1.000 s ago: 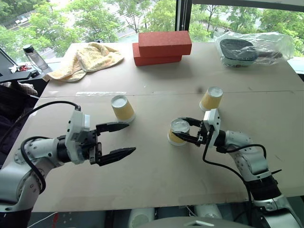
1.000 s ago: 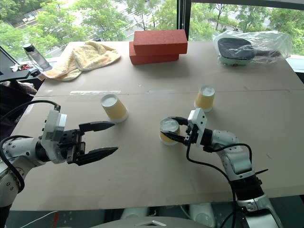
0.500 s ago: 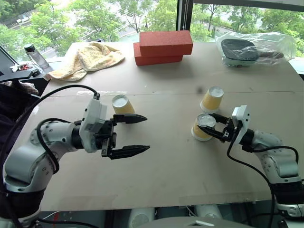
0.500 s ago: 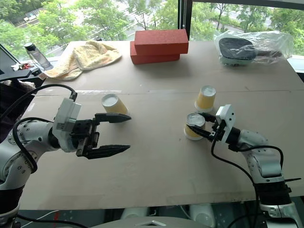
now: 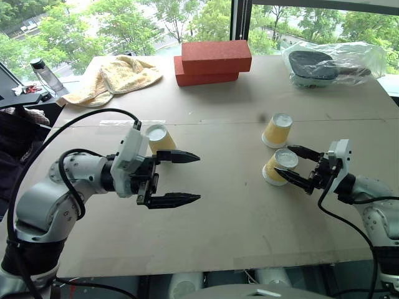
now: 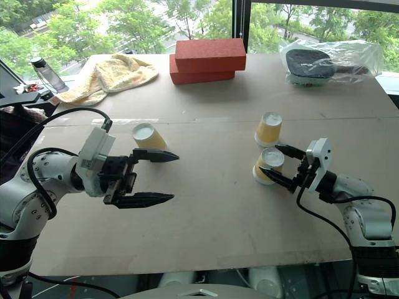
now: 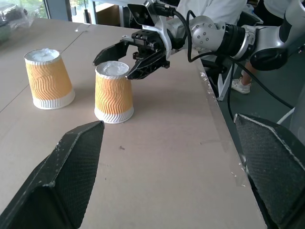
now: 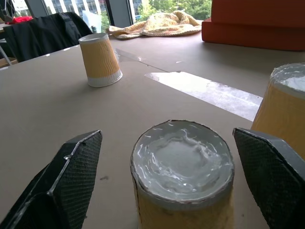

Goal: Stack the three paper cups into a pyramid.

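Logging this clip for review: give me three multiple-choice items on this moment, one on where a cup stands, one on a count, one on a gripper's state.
1. Where is the cup that the right gripper has around it?
A. on the bricks
B. beside another cup, near the robot's right
C. on the towel

2. How many paper cups stand upside down on the table?
A. two
B. three
C. four

3. How are the right gripper's fingers?
A. open, apart from the cup
B. shut on the cup
C. shut on the towel

Answers: 1 B, the near cup stands by the far cup. 2 B, with the left cup. 3 A, the right gripper stands spread, gaps showing beside the cup.
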Robot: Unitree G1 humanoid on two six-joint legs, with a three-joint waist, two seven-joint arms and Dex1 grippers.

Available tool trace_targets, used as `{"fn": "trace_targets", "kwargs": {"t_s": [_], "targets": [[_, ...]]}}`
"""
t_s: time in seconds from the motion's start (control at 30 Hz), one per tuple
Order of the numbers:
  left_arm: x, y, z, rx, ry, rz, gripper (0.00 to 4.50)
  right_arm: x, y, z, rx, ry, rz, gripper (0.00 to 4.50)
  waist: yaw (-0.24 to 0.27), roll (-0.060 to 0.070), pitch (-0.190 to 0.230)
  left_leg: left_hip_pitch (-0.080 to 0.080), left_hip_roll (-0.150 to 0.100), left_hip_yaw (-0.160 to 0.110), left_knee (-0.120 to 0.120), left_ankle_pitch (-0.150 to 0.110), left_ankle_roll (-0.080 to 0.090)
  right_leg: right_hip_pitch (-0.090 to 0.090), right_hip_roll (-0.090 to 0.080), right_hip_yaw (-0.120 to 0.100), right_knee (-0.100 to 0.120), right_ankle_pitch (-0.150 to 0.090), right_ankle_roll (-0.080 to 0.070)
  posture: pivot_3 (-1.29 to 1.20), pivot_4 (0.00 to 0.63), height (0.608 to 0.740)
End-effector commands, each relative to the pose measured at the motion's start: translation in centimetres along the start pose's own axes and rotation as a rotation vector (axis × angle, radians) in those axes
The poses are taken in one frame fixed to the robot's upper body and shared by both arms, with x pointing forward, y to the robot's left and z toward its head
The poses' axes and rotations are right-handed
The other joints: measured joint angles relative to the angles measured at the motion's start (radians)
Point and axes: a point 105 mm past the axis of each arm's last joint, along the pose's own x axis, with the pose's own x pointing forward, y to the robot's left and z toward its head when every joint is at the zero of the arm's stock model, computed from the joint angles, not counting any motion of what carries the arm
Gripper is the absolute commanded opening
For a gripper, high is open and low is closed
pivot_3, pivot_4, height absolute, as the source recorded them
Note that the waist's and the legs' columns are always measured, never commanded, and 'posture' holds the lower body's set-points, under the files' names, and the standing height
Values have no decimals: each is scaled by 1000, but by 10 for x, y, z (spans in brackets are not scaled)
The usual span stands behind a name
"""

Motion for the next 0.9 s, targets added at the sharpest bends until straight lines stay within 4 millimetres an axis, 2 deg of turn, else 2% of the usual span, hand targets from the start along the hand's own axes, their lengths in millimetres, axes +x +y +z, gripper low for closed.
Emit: {"fn": "trace_targets", "kwargs": {"t_s": [0.03, 0.17, 0.3, 0.5, 0.7, 0.9], "targets": [[-3, -1, 13, 38, -24, 9, 4500, 3, -11, 31, -89, -69, -36, 4445, -3, 0, 0, 0, 0, 0, 0, 0, 0, 0, 0, 0, 0, 0, 0, 0, 150, 730], [-6, 2, 20, 40, -37, 26, 4500, 20, -37, 42, -136, -67, -128, 4445, -2, 0, 0, 0, 0, 0, 0, 0, 0, 0, 0, 0, 1, 0, 0, 0, 150, 730], [-8, 6, 29, 30, -59, 41, 4500, 36, -65, 34, -165, 11, -193, 4445, 0, 0, 1, -1, 0, 0, 0, 0, -1, 0, 0, 0, 0, 0, 0, 0, 150, 730], [-15, 15, 40, -7, -51, 117, 4500, 52, -78, 18, -127, 91, -152, 4445, -1, 0, 1, -3, 0, 0, 1, 1, -1, -3, 0, 0, 0, 0, 0, 0, 150, 730], [-22, 31, 38, -24, -20, 248, 4500, 60, -84, 7, -80, 132, -124, 4445, -2, 0, 1, -4, 0, 0, 1, 1, -1, -5, 0, 0, 1, 0, 0, 0, 150, 730], [-23, 31, 34, -21, -10, 262, 4500, 62, -93, 4, -63, 130, -139, 4445, -3, 0, 1, -5, 0, 0, 1, 1, -2, -6, 0, 0, 1, 0, 0, 0, 150, 730]]}}
